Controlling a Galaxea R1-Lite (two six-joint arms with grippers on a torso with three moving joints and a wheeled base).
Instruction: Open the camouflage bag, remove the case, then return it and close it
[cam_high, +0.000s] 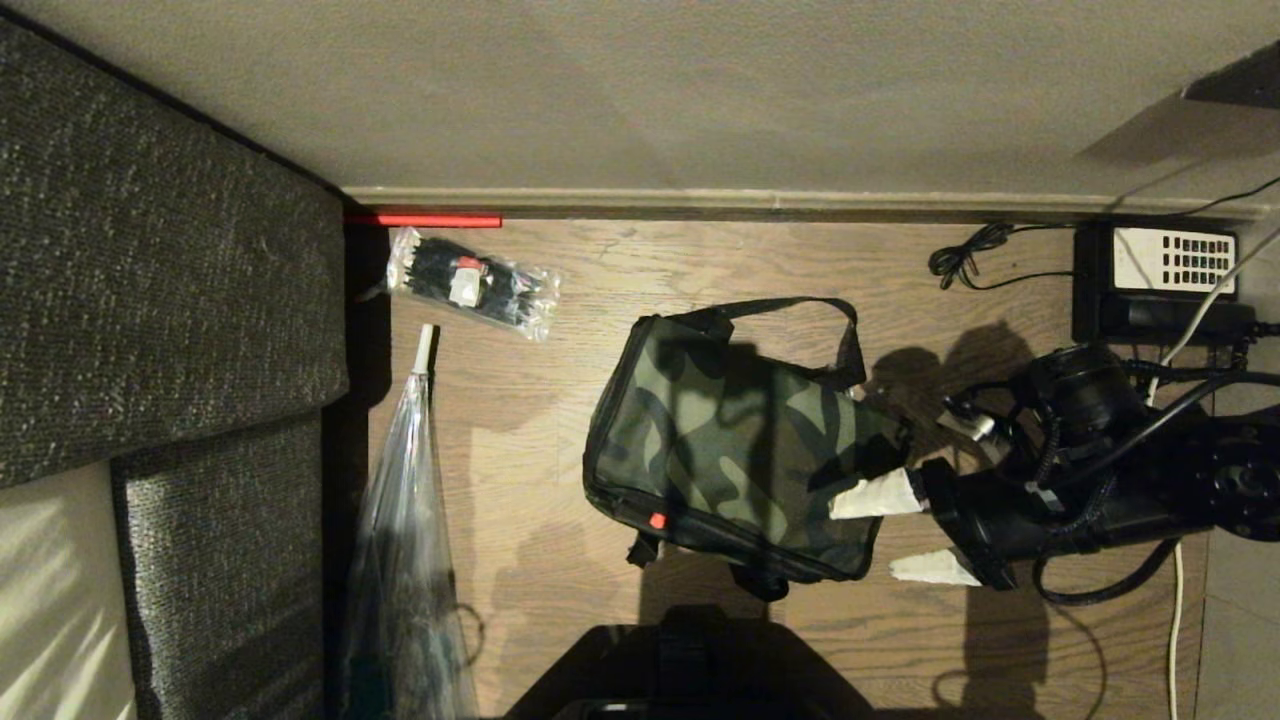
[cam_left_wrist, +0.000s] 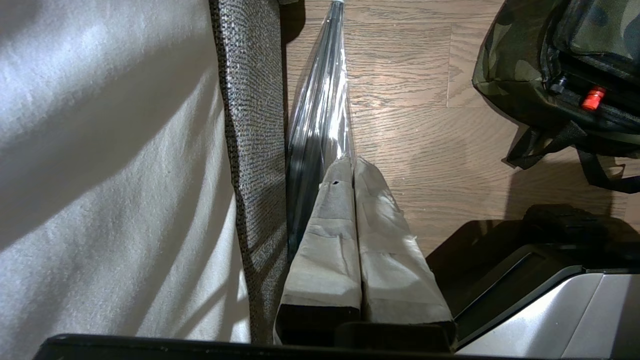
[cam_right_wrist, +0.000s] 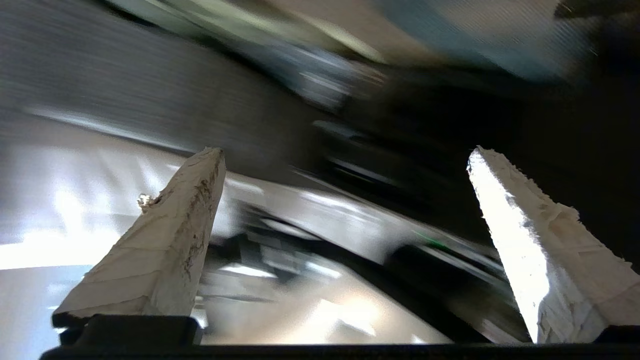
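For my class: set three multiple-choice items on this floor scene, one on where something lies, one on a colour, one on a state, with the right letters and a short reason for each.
1. Where does the clear packet of black items lie?
A. by the wall, beyond the camouflage bag
B. on top of the bag
C. under the right gripper

2. What colour is the small tab on the bag's front edge?
A. blue
B. red
C. white

3. How do the right gripper's fingers stand?
A. shut on a strap
B. shut on nothing
C. spread apart, holding nothing

Key: 1 A, the packet lies near the baseboard; 2 B, the tab shows bright red; 3 C, a wide gap shows between the two taped fingers.
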